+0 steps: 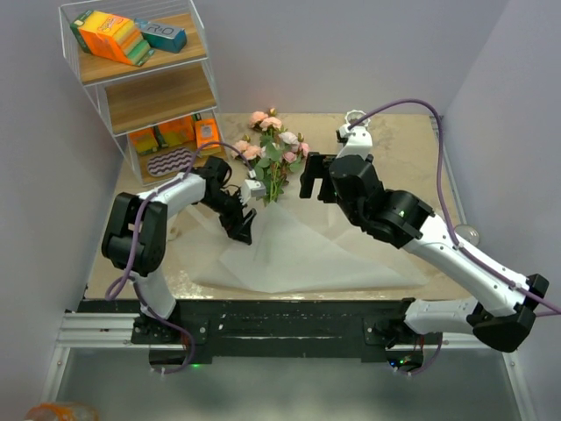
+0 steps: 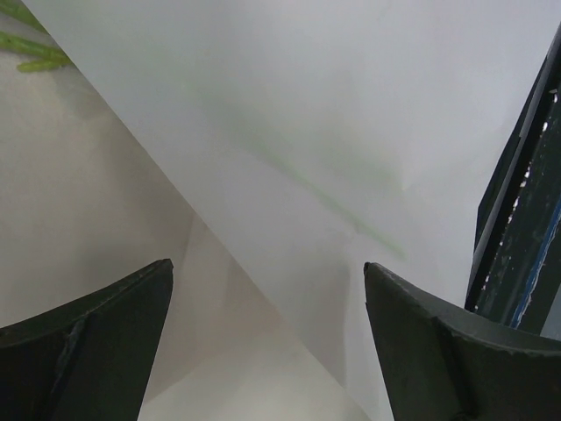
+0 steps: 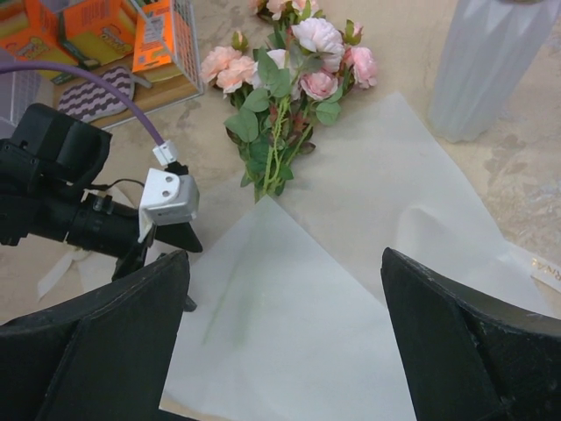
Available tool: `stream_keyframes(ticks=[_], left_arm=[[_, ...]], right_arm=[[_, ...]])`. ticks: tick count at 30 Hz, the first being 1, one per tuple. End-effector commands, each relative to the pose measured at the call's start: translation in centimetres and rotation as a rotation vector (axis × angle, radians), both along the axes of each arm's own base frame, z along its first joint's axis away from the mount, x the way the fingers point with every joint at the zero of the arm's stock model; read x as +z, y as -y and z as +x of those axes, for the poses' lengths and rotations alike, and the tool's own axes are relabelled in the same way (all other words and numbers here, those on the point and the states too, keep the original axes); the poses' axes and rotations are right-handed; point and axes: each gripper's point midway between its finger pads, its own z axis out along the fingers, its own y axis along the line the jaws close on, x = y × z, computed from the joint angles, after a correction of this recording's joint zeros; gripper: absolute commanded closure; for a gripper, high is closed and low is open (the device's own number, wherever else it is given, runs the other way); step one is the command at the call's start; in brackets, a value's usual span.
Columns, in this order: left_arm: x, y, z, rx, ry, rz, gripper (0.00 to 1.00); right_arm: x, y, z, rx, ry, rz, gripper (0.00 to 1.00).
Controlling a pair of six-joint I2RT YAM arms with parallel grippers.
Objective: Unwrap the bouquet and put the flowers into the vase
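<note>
The bouquet lies still partly wrapped: pink and peach roses [image 1: 272, 149] [image 3: 294, 66] with green leaves rest on the table past the back corner of the pale translucent paper [image 1: 294, 250] [image 3: 351, 289] [image 2: 307, 132]. Faint green stem lines show through a folded layer of the paper. The white ribbed vase [image 3: 491, 61] [image 1: 357, 138] stands right of the flowers, partly hidden by the right arm in the top view. My left gripper [image 1: 241, 230] [image 2: 267, 267] is open, low over the paper's left edge. My right gripper [image 1: 316, 186] [image 3: 282, 263] hangs open above the paper, near the stems, holding nothing.
A wire shelf rack [image 1: 149, 83] with orange boxes stands at the back left, its lower boxes [image 3: 105, 31] close to the flowers. A cream ribbon strip [image 3: 60, 270] lies on the table by the left arm. A small round object [image 1: 467, 234] sits at the right edge.
</note>
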Motion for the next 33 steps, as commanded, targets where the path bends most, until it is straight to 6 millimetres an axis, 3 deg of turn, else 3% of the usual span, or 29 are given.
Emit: stream_keyframes(ticks=[1, 3, 4, 6, 7, 10, 11, 17, 22, 33], left_arm=[[1.4, 1.0, 0.7, -0.029, 0.052, -0.067, 0.22], [1.7, 1.0, 0.8, -0.033, 0.053, -0.061, 0.34], [1.8, 1.1, 0.8, -0.037, 0.053, -0.059, 0.47], [2.3, 1.1, 0.8, -0.039, 0.068, -0.057, 0.6], [2.5, 1.1, 0.8, -0.039, 0.076, -0.057, 0.73], [3.1, 1.0, 0.4, -0.056, 0.126, -0.039, 0.95], [3.5, 1.0, 0.2, -0.062, 0.148, -0.032, 0.98], [5.3, 1.6, -0.8, -0.098, 0.199, -0.037, 1.0], [7.2, 2.2, -3.0, -0.173, 0.25, -0.045, 1.0], [10.5, 1.7, -12.0, -0.477, 0.423, -0.088, 1.0]], right_arm=[[0.7, 0.1, -0.1, 0.009, 0.029, 0.032, 0.08], [0.4, 0.3, -0.2, 0.005, 0.025, 0.027, 0.08], [0.3, 0.4, -0.2, 0.001, 0.025, 0.026, 0.08], [0.0, 0.4, -0.2, 0.002, 0.02, 0.017, 0.08], [0.1, 0.5, -0.3, 0.003, 0.024, 0.019, 0.08], [-0.1, 0.6, -0.3, 0.0, 0.022, 0.011, 0.08], [-0.1, 0.7, -0.2, -0.002, 0.023, 0.007, 0.08], [0.2, 0.9, -0.1, -0.008, 0.034, 0.003, 0.08], [1.6, 1.8, 0.0, -0.023, 0.06, -0.005, 0.08], [2.3, 2.2, 1.2, -0.03, 0.056, -0.004, 0.08]])
